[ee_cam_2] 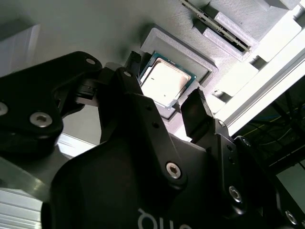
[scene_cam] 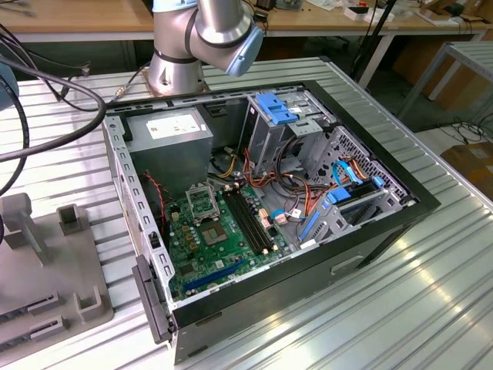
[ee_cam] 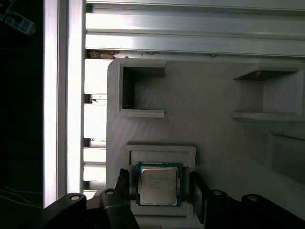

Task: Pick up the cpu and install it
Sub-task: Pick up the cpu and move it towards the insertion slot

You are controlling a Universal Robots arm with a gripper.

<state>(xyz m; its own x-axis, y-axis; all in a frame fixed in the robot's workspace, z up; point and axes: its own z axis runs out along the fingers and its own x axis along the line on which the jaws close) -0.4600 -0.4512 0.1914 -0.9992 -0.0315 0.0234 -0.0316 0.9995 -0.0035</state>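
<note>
The cpu (ee_cam: 158,184) (ee_cam_2: 165,84), a small silvery square plate with a blue-green rim, lies flat in a square recess of a grey holder plate (ee_cam: 200,95) (ee_cam_2: 190,45). In both wrist views my gripper (ee_cam: 159,188) (ee_cam_2: 161,91) hangs just over it, open, with one black finger (ee_cam: 123,185) on one side of the cpu and the other finger (ee_cam: 196,187) on the opposite side. A small gap shows between each finger and the chip's edge. The exterior view has the open computer case with the green board (scene_cam: 223,239) and its metal-framed socket (scene_cam: 202,202).
The arm's base and elbow (scene_cam: 204,31) stand behind the case. A grey power-supply box (scene_cam: 169,142), drive cages and cables (scene_cam: 308,177) crowd the case. The grey fixture plate (scene_cam: 46,254) with raised blocks lies at the exterior view's left on the ribbed metal table (scene_cam: 400,293).
</note>
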